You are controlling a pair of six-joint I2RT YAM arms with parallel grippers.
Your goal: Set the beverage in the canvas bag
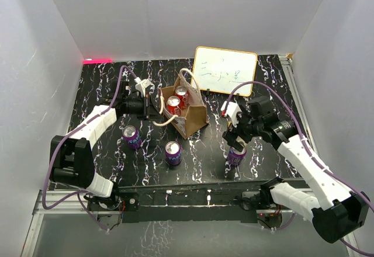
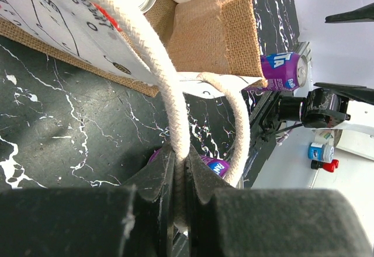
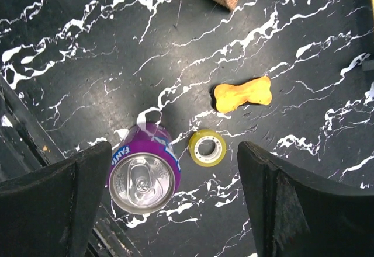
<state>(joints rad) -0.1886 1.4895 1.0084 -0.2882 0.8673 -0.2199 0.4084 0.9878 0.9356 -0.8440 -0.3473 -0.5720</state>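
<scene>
Cream handle (image 2: 169, 105) of canvas bag (image 1: 196, 117) pinched by left gripper (image 2: 178, 169), right gripper (image 3: 181, 193) spread wide above upright purple can (image 3: 143, 178), fingers seemingly not touching it

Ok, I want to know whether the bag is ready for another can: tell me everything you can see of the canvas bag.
The canvas bag is a small boxy tote of tan burlap-like weave, with a whitish patterned side and cream rope handles. It stands upright on the black marbled table, mouth open upward, with two red cans inside. The left gripper is shut on one handle, drawn out sideways; the other handle arches free.
</scene>
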